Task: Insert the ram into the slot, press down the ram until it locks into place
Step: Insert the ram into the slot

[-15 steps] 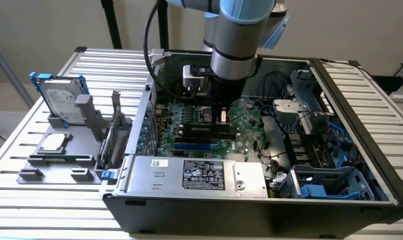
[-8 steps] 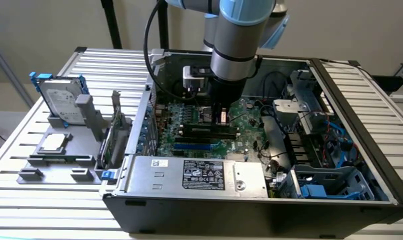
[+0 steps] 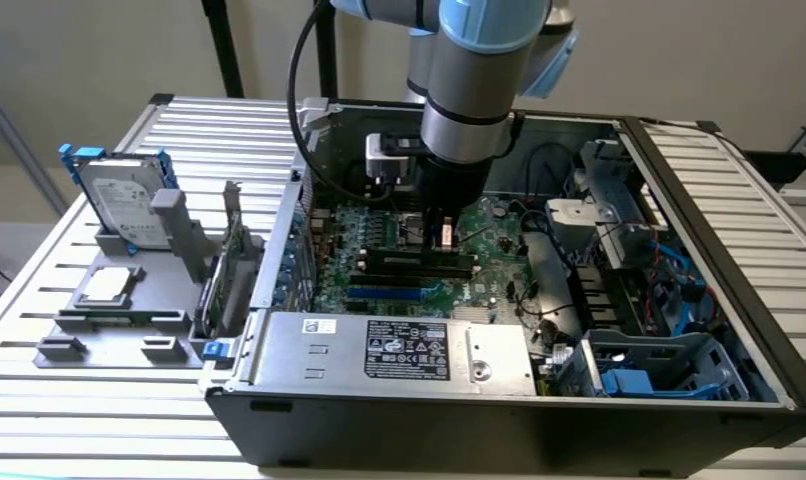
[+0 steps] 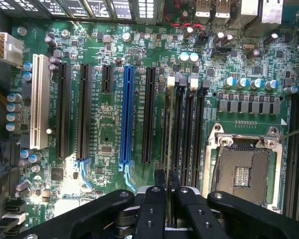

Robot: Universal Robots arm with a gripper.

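Note:
The ram (image 4: 168, 124) appears edge-on as a thin olive strip running away from my fingertips. It lies in line with the first of several parallel black slots (image 4: 181, 129), the one furthest from the CPU socket. My gripper (image 4: 167, 174) is shut on the ram, one dark finger on each face. How deep the ram sits in that slot is hidden. In the exterior view my gripper (image 3: 443, 240) hangs straight down inside the open case, just above the black slots (image 3: 410, 265) on the motherboard (image 3: 363, 225).
A bright blue connector (image 4: 127, 114) and black expansion sockets lie to one side of the ram, the metal-framed CPU socket (image 4: 244, 169) to the other. The power supply (image 3: 403, 350), drive cages (image 3: 657, 360) and case walls close in. A hard drive (image 3: 123, 205) stands in a grey fixture outside.

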